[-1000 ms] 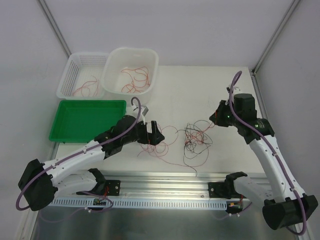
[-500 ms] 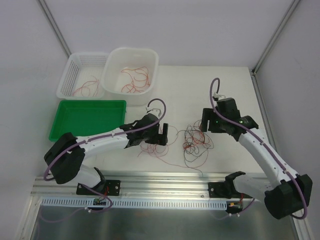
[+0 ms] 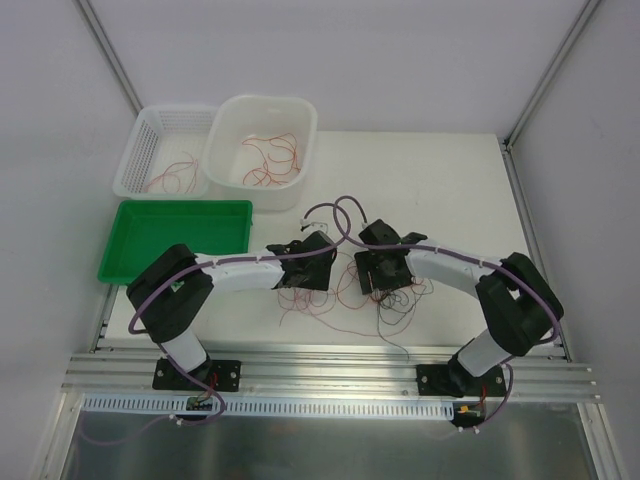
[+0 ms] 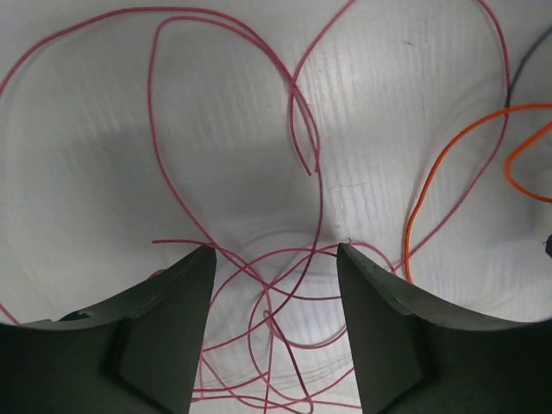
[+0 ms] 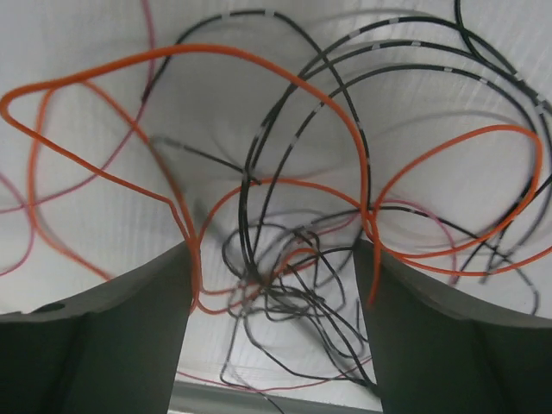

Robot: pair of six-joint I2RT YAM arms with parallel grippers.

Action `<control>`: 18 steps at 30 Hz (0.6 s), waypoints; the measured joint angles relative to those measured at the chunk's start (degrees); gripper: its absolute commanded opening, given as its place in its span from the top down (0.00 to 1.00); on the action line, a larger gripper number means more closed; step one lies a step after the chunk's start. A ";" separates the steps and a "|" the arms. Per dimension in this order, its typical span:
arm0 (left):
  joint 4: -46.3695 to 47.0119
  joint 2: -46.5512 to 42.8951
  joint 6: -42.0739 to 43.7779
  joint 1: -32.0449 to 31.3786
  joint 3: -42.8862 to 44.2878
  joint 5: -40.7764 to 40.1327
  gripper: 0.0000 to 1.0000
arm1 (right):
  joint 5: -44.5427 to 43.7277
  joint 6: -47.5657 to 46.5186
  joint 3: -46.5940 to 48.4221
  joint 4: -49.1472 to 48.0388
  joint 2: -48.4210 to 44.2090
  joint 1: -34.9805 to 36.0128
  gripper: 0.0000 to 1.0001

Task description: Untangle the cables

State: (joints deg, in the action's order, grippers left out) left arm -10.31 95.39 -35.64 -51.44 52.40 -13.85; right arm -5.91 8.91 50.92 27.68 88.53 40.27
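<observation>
Cables (image 3: 392,300): your right gripper (image 5: 272,246) straddling black knot (image 5: 269,289), jaws gaping; left gripper (image 4: 274,250), also gaping, straddling red loops (image 4: 280,315) beside knot.

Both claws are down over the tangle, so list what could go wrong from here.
The right claw stands open over a knot where black cables and an orange cable cross; closing could pinch several and tighten it.
The left claw, also open, brackets overlapping red cables; it might lift more than one.
Seen from above, the two claws sit close together and might bump.
</observation>
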 measured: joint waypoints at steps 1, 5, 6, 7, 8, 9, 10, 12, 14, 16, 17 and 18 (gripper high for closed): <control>-0.07 0.17 -0.09 0.00 0.00 -0.50 0.47 | -0.66 0.11 0.00 -0.24 1.03 0.04 0.29; -0.48 0.63 -1.05 0.07 0.04 -3.21 0.75 | -4.90 0.72 0.39 -0.90 2.80 -0.09 0.66; -0.70 0.70 -1.01 0.13 0.04 -3.91 0.85 | -5.51 0.94 0.39 -0.98 2.84 -0.26 0.81; -0.94 0.72 -1.25 0.17 0.04 -4.50 0.90 | -6.38 0.83 0.39 -1.01 2.82 -0.59 0.89; -1.14 0.72 -1.18 0.28 0.04 -5.01 0.94 | -7.08 0.61 0.35 -0.90 2.80 -1.27 0.98; -1.33 0.72 -1.18 0.68 -0.07 -5.38 1.00 | -7.72 0.46 0.22 -0.85 2.64 -2.51 0.99; -1.46 0.59 -1.33 0.94 -0.20 -5.77 1.00 | -8.37 0.42 -0.07 -0.79 2.10 -4.33 0.99; -1.42 0.07 -1.31 1.51 -0.85 -6.21 1.00 | -9.29 -0.07 -1.18 0.02 -0.57 -9.81 0.99; -1.31 -1.03 -1.29 2.62 -2.05 -6.43 1.00 | -10.16 -0.92 -1.55 2.12 -5.14 -17.46 0.99; -1.44 -2.43 -1.29 4.02 -3.56 -7.06 1.00 | -11.02 -1.68 -0.94 3.98 -10.84 -24.46 0.99; -1.60 -3.13 -1.29 4.66 -4.28 -7.39 1.00 | -11.76 -2.23 0.17 5.42 -13.97 -28.00 0.99; -1.79 -3.74 -1.29 5.18 -4.96 -7.74 1.00 | -12.15 -3.02 3.32 7.96 -17.68 -31.08 0.99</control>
State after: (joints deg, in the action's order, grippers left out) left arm -12.10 91.66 -36.93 -46.26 47.44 -21.58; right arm -18.06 5.89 54.24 35.64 70.85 9.19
